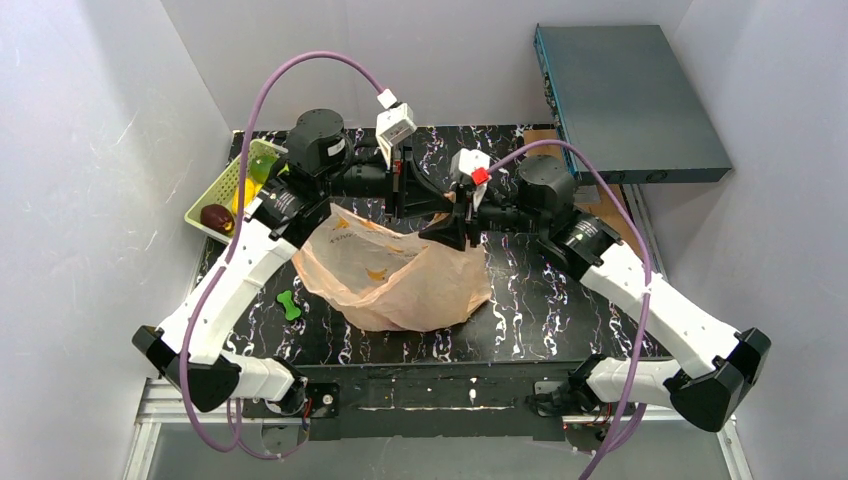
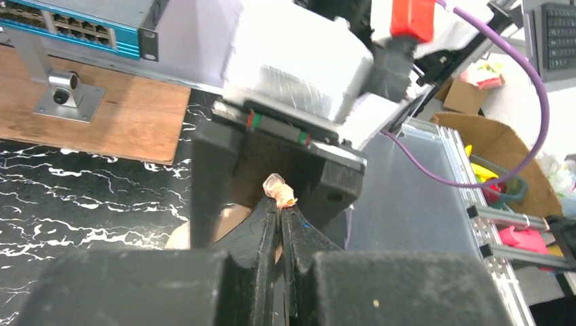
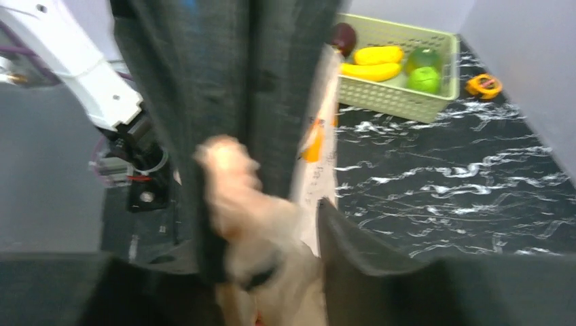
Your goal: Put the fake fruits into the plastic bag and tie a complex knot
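Pinching bag (image 1: 400,285) handle, left gripper (image 2: 280,205) jaws clenched above tabletop (image 1: 560,300) middle; right gripper (image 1: 447,226) just beside, jaws blurred, cannot tell.

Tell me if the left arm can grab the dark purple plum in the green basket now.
Probably not: the left gripper is shut on a handle of the peach plastic bag; it must release first.

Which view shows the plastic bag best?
Top external: nearly the whole plastic bag lies crumpled between the arms. Left wrist shows only a scrap pinched in the left claw; right wrist shows a blurred peach strip, mostly hidden.
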Tool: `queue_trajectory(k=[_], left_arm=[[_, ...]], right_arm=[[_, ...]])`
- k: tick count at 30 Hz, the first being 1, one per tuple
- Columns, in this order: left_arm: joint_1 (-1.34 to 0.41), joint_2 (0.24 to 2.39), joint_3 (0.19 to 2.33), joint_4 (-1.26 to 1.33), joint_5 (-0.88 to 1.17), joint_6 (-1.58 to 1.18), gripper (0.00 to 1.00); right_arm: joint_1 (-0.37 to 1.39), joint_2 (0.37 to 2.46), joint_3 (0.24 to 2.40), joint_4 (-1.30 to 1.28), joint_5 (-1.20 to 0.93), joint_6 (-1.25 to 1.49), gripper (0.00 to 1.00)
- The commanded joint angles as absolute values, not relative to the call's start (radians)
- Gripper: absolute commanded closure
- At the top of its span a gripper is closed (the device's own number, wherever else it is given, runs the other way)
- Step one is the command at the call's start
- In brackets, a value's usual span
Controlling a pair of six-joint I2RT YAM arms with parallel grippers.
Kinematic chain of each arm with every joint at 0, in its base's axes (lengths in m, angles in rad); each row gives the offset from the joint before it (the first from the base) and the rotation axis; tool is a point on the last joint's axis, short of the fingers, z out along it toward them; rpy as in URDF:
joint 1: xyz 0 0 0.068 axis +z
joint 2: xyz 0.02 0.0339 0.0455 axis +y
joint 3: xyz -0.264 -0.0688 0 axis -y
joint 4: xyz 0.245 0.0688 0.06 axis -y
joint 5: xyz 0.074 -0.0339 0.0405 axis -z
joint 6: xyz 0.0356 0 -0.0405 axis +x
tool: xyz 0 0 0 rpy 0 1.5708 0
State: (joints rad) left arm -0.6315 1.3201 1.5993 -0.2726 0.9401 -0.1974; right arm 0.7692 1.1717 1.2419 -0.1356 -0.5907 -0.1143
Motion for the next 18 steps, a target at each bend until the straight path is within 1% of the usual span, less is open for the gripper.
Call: queue_trajectory(k=[1,4,5,6,7,8,9,10,11,13,18], left_arm=[[-0.631,1.327,1.638,-0.211,0.988,-0.214,1.0],[-0.624,1.316,1.652,-0.217,0.949,-0.222,1.0],[-0.61,1.297,1.651,-0.228,0.917,-0.222,0.98],[-0.584,1.277,1.642,-0.241,0.876,-0.223,0.83],[-0.548,1.249,1.622,-0.252,0.844,-0.224,0.6],[-0.505,1.219,1.577,-0.262,0.839,-0.207,0.42],[-0.471,1.183,1.543,-0.289,0.847,-0.146,0.27],[-0.451,1.151,1.513,-0.335,0.833,-0.069,0.16],[-0.439,1.122,1.485,-0.388,0.824,0.042,0.1],[-0.433,1.082,1.439,-0.5,0.868,0.216,0.02],[-0.435,1.068,1.295,-0.519,0.935,0.3,0.02]], right_arm=[[0.778,1.182,1.258,-0.042,-0.627,-0.099,0.65],[0.776,1.167,1.214,-0.045,-0.601,-0.103,0.91],[0.776,1.156,1.207,-0.05,-0.587,-0.104,0.99],[0.776,1.148,1.203,-0.056,-0.575,-0.102,0.99],[0.776,1.138,1.202,-0.062,-0.561,-0.1,0.99],[0.776,1.128,1.199,-0.067,-0.546,-0.096,0.99],[0.776,1.119,1.196,-0.071,-0.531,-0.093,0.99],[0.775,1.112,1.193,-0.073,-0.518,-0.09,0.99],[0.773,1.104,1.187,-0.075,-0.509,-0.085,0.99],[0.772,1.093,1.172,-0.074,-0.502,-0.078,0.99],[0.771,1.089,1.16,-0.063,-0.477,-0.04,0.99]])
